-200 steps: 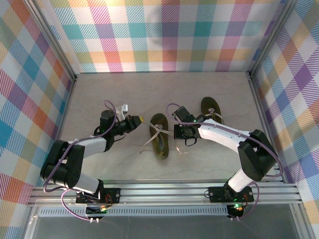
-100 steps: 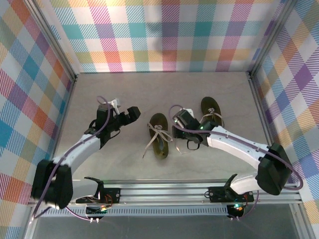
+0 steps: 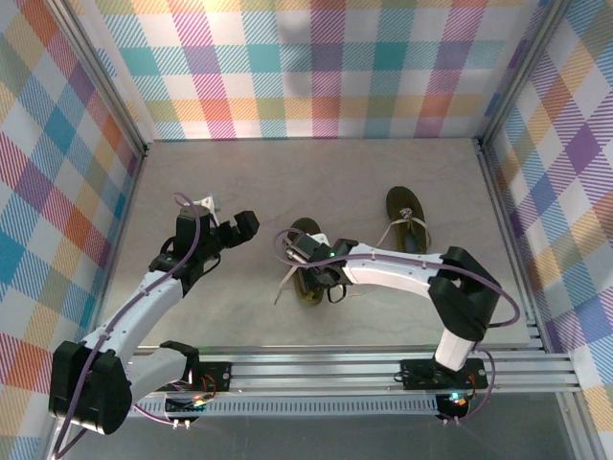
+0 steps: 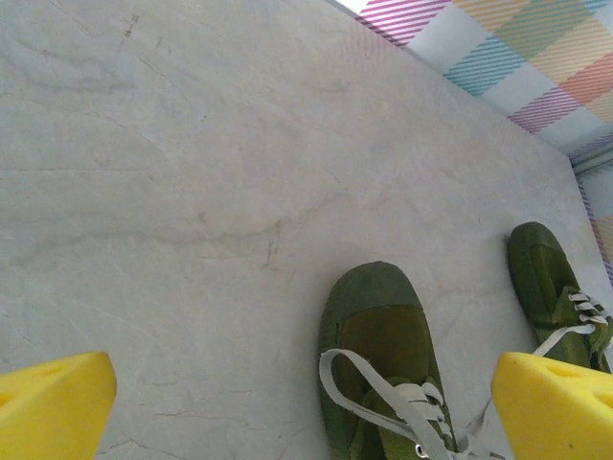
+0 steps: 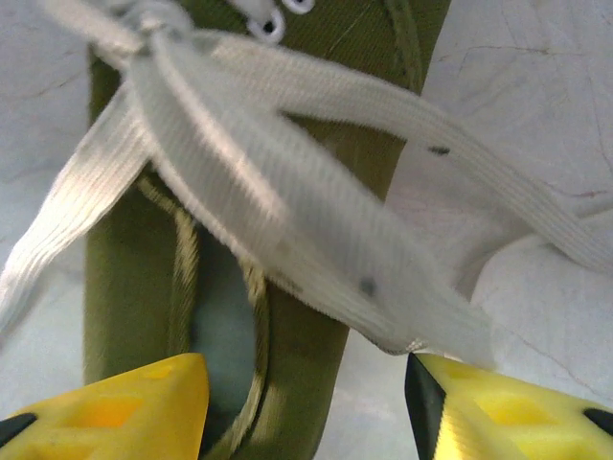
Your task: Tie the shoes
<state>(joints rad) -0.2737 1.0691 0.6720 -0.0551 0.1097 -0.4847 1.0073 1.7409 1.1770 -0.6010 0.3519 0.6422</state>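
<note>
Your left gripper (image 3: 241,224) hangs over bare tabletop (image 3: 239,172) with jaws spread full wide and nothing in them. It sits left of the near shoe (image 3: 305,290) and apart from it. In your left wrist camera the yellow fingertips (image 4: 53,402) sit at the two bottom corners, with that shoe's toe pointing up the frame between them.

Your right gripper (image 3: 323,275) is low over the same shoe at the lacing, jaws part-way apart and clamped on nothing. Your right wrist camera shows a flat pale lace (image 5: 287,211) slung across the gap ahead of the jaws, with the shoe's opening below it. One loose end trails off the shoe's left side onto the tabletop.

The second shoe (image 3: 407,216) lies further right and further back, well apart, with pale laces across it.
</note>
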